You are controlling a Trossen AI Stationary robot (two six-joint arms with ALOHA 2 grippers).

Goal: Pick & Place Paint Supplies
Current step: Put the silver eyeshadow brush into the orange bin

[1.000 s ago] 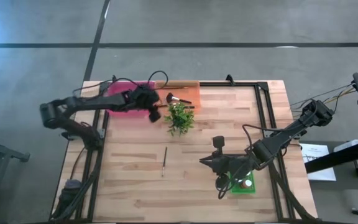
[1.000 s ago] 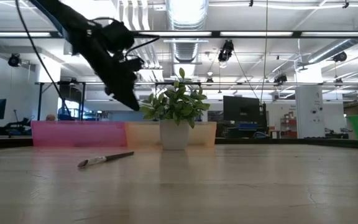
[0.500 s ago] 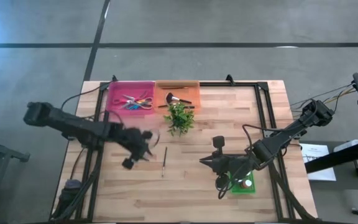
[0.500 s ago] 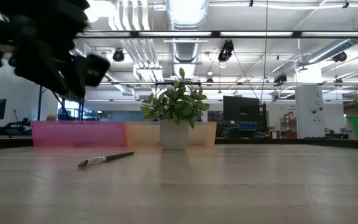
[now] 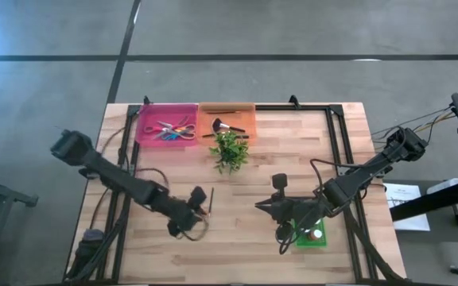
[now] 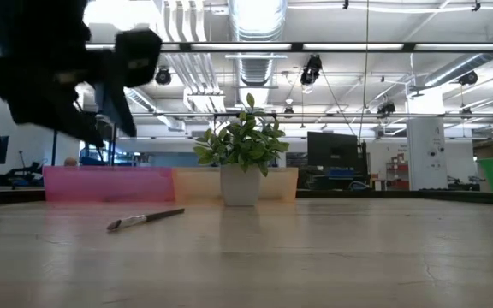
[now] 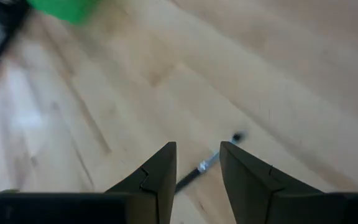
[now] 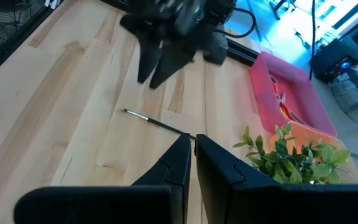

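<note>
A thin dark-handled brush (image 5: 210, 206) lies flat on the wooden table, left of centre; it also shows in the low view (image 6: 144, 219). My left gripper (image 5: 200, 208) hovers open just above and left of it, slanting down. In the left wrist view the brush (image 7: 207, 164) shows on the table between the two spread fingers (image 7: 197, 163). My right gripper (image 5: 265, 208) hangs shut above the table, right of centre, holding nothing. A white-capped bottle (image 5: 316, 234) stands in a green bin (image 5: 302, 236) at the near right.
A pink bin (image 5: 145, 127) with coloured supplies and an orange bin (image 5: 245, 119) with a fluffy-headed brush stand at the far edge. A potted green plant (image 5: 229, 151) stands just in front of them. Black rails (image 5: 336, 151) run along both sides of the table.
My left gripper has swung from above the pink bin toward the table's near edge and come down over the loose brush, rolling as it went. The brush has stayed where it lay.
</note>
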